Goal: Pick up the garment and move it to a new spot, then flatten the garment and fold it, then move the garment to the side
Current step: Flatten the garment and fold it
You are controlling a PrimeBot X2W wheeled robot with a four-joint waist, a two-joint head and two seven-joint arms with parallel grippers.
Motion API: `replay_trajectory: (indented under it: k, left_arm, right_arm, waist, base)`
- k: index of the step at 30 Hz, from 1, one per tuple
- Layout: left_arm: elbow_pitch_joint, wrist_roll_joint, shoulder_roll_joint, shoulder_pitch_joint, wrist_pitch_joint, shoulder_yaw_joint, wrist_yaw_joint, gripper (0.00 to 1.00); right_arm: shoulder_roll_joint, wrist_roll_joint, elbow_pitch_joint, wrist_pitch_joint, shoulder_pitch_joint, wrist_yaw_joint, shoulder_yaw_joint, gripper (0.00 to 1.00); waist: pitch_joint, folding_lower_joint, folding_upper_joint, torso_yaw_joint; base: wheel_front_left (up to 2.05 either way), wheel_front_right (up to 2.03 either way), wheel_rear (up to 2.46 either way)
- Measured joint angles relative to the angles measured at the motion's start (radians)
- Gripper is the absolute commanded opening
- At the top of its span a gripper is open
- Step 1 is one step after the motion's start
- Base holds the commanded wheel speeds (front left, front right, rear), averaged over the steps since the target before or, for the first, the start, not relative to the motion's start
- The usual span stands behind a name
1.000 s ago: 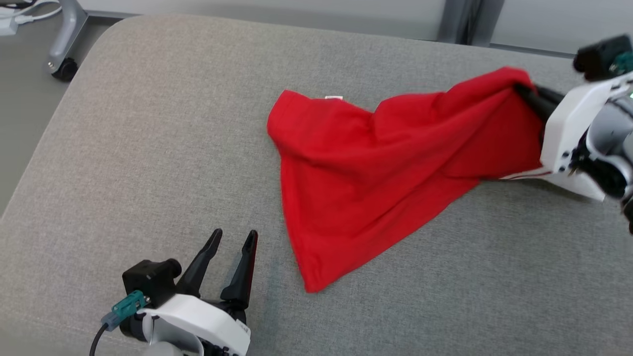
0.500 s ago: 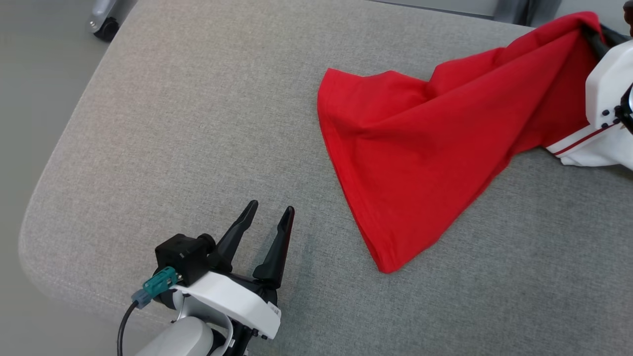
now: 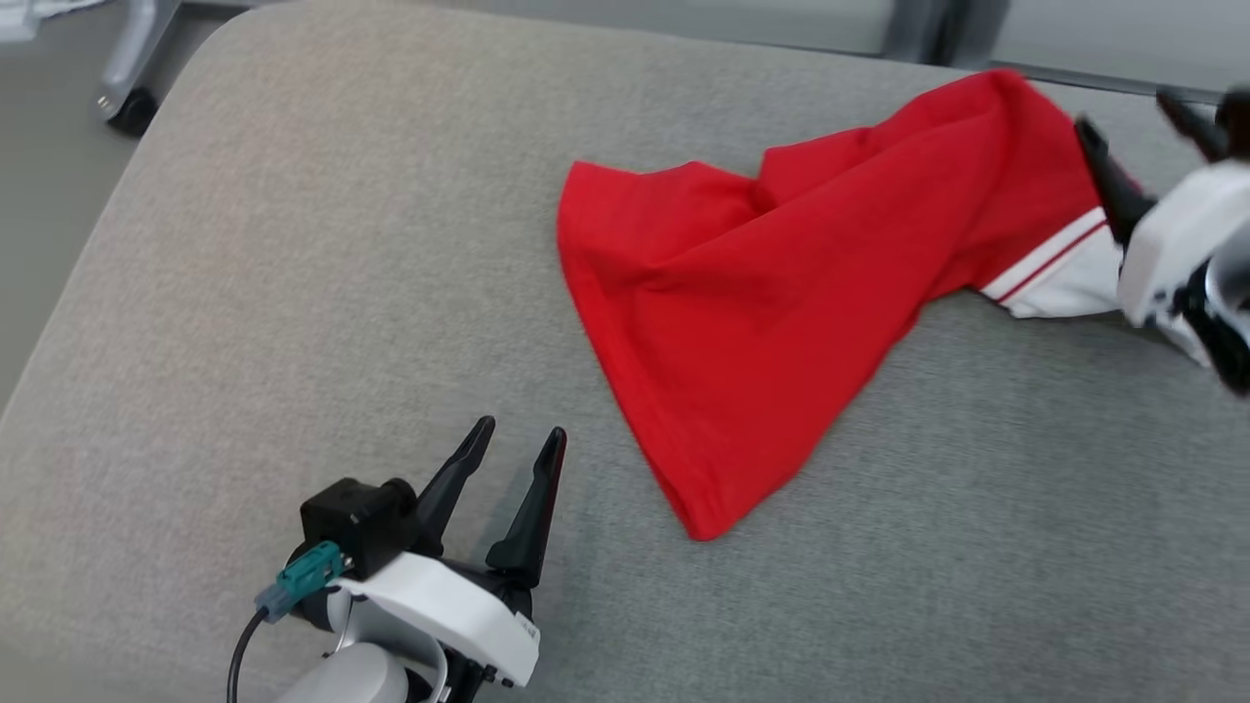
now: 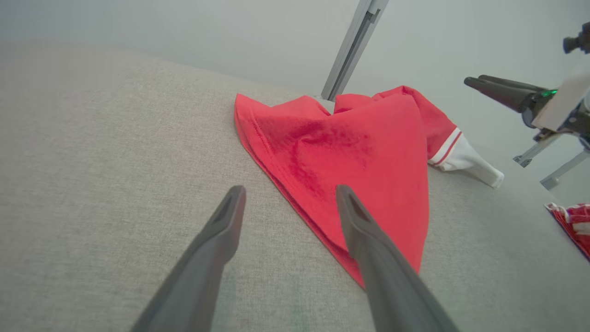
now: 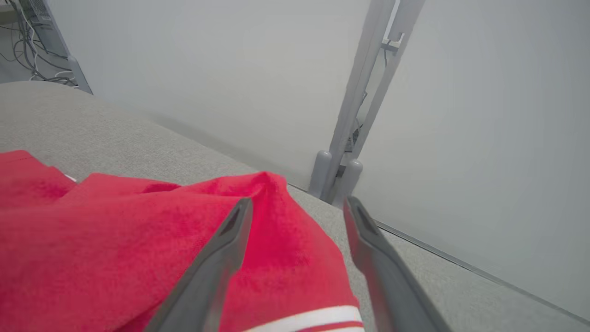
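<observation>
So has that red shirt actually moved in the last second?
Yes. The red shirt slid slightly toward the robot's right, farther from the caster wheel at the head view's upper left.

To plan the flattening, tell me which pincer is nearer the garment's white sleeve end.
Right. The right pincer, open, sits right beside the white sleeve end of the red garment; the left pincer, also open, sits far off near the grey cushion front, clear of the cloth.

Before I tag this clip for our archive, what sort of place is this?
Probably a lab or test room: a grey padded surface, a stand on casters, plain partition panels on a metal post.
</observation>
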Motion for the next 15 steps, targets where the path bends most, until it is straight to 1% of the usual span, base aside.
replay_trajectory:
  k: [3,6,7,11,15]
  left_arm:
    - [-0.008,-0.001,0.011,0.021,0.004,0.0,0.008,1.0]
    - [-0.021,-0.008,0.018,0.03,0.01,-0.002,0.016,1.0]
    - [-0.021,-0.008,0.018,0.03,0.01,-0.002,0.016,1.0]
    - [-0.039,-0.008,0.027,0.033,0.018,-0.004,0.025,1.0]
    - [-0.053,-0.007,0.037,0.038,0.026,-0.007,0.033,1.0]
  right_arm:
    - [-0.042,0.057,-0.061,-0.008,0.092,0.0,0.015,1.0]
    - [-0.082,0.122,-0.103,-0.019,0.169,0.0,0.0,1.0]
    - [-0.082,0.122,-0.103,-0.019,0.169,0.0,0.0,1.0]
    - [-0.11,0.185,-0.145,-0.028,0.269,0.0,-0.023,1.0]
    - [-0.109,0.228,-0.164,-0.029,0.343,0.0,-0.025,1.0]
  waist:
    - [-0.021,0.0,0.0,-0.035]
    - [-0.037,0.0,0.0,-0.068]
    - [-0.037,0.0,0.0,-0.068]
    - [-0.049,0.0,0.0,-0.099]
    - [-0.041,0.0,0.0,-0.107]
  base:
    - [0.0,0.0,0.0]
    - [0.0,0.0,0.0]
    - [0.0,0.0,0.0]
    - [0.0,0.0,0.0]
    - [0.0,0.0,0.0]
